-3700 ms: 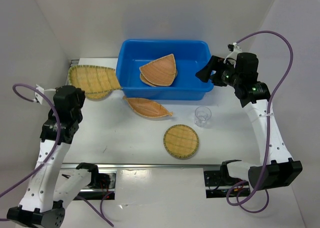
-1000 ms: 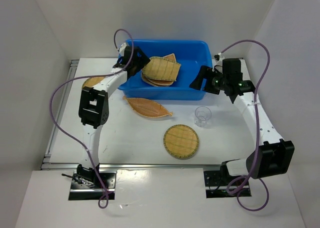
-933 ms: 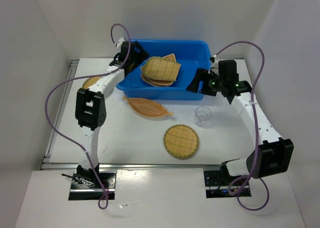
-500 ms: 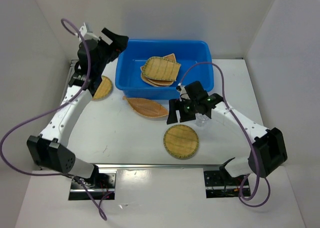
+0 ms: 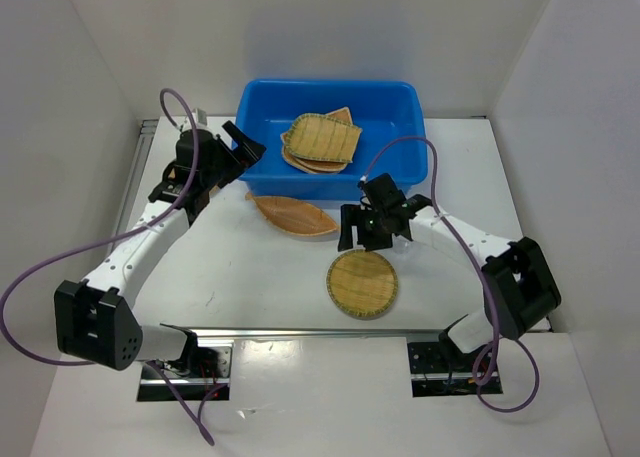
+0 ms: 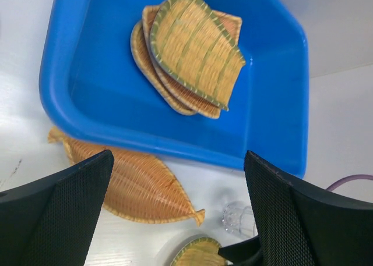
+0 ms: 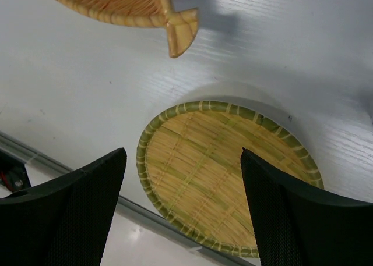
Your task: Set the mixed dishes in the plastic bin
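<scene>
Left arm has swung back from the far corner, and its left gripper (image 5: 245, 145) now hangs just outside the plastic bin (image 5: 320, 82), by the left wall near the front corner. Its fingers (image 6: 52, 213) are spread wide with nothing between them. The wrist view looks straight into the blue tub, where a rounded-square tray (image 5: 320, 137) lies on top of a small stack of woven trays.

Over on the other side, the right gripper (image 5: 362, 239) has slid a little closer to the round tray (image 5: 362, 284), which lies flat on the table (image 5: 250, 267). Those fingers (image 7: 64, 213) are apart too, and they frame the round tray from above. They do not touch it.

The leaf-shaped tray (image 5: 292, 215) lies on the table just in front of the bin, its tail pointing toward the right gripper. The clear cup (image 6: 238, 218) stands on the table near that tail, just in front of the bin's near wall.
</scene>
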Controlling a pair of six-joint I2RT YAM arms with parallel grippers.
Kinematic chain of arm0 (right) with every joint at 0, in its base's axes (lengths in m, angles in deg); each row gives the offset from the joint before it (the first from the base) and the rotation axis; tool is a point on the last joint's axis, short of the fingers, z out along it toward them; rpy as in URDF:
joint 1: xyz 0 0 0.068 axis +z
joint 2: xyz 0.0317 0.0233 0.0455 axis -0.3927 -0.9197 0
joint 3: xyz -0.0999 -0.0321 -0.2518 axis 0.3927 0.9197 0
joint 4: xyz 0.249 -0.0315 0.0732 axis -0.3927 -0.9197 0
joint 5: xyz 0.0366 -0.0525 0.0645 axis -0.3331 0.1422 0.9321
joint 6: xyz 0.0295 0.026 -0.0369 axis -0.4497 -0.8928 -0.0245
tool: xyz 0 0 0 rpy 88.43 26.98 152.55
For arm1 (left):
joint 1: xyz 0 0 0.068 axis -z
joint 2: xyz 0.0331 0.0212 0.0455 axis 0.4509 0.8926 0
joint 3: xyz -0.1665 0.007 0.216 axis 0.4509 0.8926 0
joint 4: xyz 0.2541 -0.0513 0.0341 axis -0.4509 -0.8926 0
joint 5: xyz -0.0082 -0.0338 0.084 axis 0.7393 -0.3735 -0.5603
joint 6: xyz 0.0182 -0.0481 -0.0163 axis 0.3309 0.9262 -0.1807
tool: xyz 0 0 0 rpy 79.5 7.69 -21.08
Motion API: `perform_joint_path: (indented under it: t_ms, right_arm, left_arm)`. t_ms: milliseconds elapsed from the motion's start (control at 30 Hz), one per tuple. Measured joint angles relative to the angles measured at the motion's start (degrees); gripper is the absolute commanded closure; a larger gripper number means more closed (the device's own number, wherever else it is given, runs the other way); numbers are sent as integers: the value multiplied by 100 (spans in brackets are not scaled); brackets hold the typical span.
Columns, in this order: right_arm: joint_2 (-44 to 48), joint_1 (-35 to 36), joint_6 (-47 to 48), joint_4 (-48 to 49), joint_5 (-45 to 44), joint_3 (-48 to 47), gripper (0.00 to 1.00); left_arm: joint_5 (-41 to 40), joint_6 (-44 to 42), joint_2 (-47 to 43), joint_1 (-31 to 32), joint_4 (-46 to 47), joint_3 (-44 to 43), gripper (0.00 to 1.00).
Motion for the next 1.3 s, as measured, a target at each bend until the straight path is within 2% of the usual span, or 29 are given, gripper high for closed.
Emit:
perform_joint_path:
  t_ms: [500, 833, 1033, 1067, 1167, 1300]
  right_arm:
    - [-153, -2, -1252, 1668, -343, 227, 20]
    - [-243, -2, -765, 826, -588, 74, 21]
    - [-146, 13, -634, 376, -610, 527, 21]
    - [-85, 13, -634, 286, -625, 603, 21]
    - [155, 13, -638, 63, -643, 673, 21]
    - [529, 13, -640, 55, -634, 671, 21]
  left_arm:
    - [87, -70, -28, 48, -175, 177, 1]
    - [81, -179, -28, 52, -225, 177, 1]
    - [28, -382, -2, 146, -376, 90, 1]
    - [-138, -415, 15, 168, -479, 31, 1]
    - [-737, -61, -107, 170, -566, 140, 11]
    - [-1475, 785, -487, -323, -866, 470, 11]
